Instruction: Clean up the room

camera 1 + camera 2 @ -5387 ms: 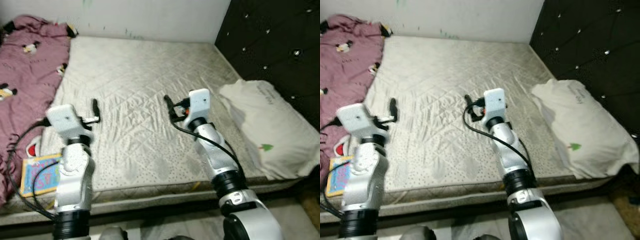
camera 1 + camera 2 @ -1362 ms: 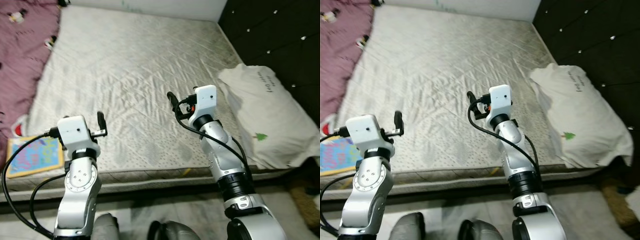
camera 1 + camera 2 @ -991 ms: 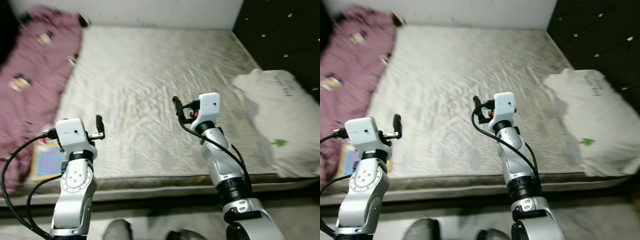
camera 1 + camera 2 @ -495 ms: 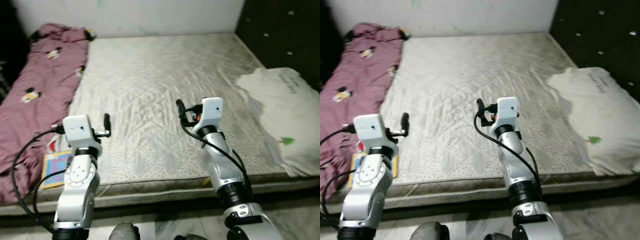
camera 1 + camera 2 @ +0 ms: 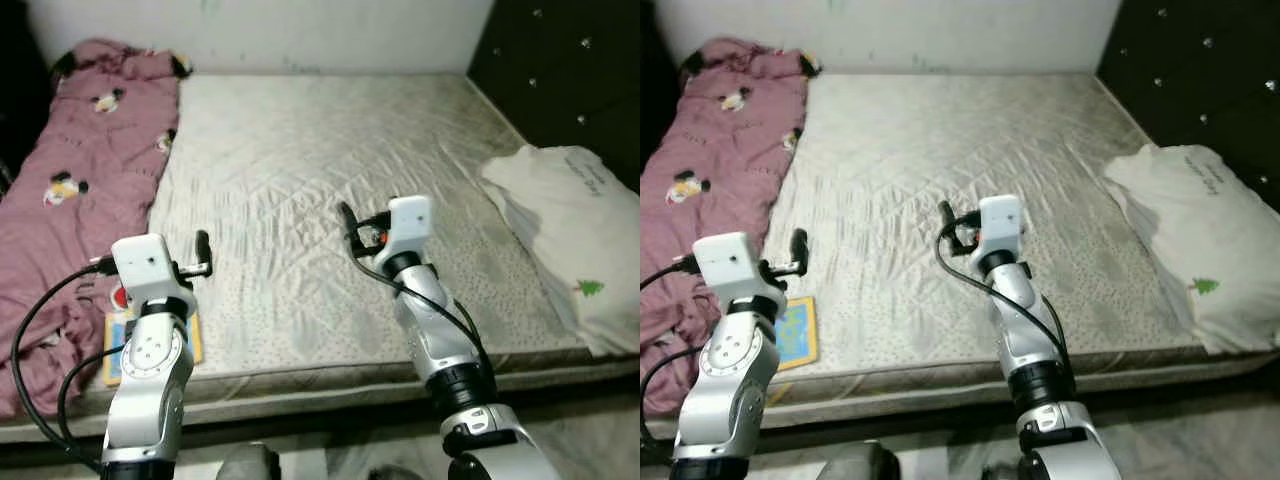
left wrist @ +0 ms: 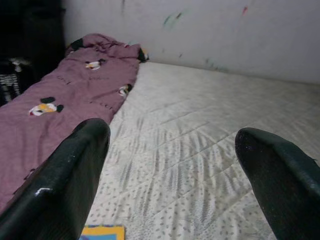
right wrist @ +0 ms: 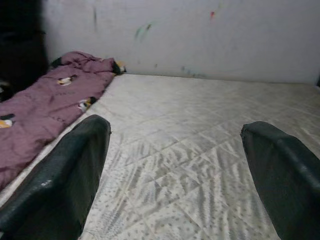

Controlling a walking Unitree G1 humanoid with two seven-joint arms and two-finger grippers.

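Above the near edge of the quilted mattress (image 5: pixel 300 180), both grippers hang in the air with nothing between their fingers. The left gripper (image 6: pixel 175 185) has its two black fingers (image 6: pixel 70 175) spread wide apart, with bare mattress showing between them in the left wrist view; it points forward over the bed toward the far white wall (image 5: pixel 940 25). Behind it the left arm (image 5: pixel 150 370) rises almost straight up from below the picture, its elbow tucked in and a black cable (image 5: pixel 40 320) looping off its wrist block. Just beside that arm, on the mattress's near left corner, lies a colourful children's book (image 5: pixel 795 332), flat and partly hidden behind the arm in the left eye view.

The right gripper (image 7: pixel 175 175) is likewise wide open, its fingers (image 7: pixel 65 175) parted over the middle of the mattress and aimed the same way. The right arm (image 5: pixel 430 320) slants up and inward from the lower right, forearm raised, the wrist held higher and further over the bed than the left.

A maroon blanket (image 5: pixel 70 170) with small cartoon prints lies bunched along the left side of the bed, reaching the far wall. A white pillow (image 5: pixel 570 250) with a small green tree mark rests at the right edge, against the dark tufted headboard (image 5: pixel 560 60).
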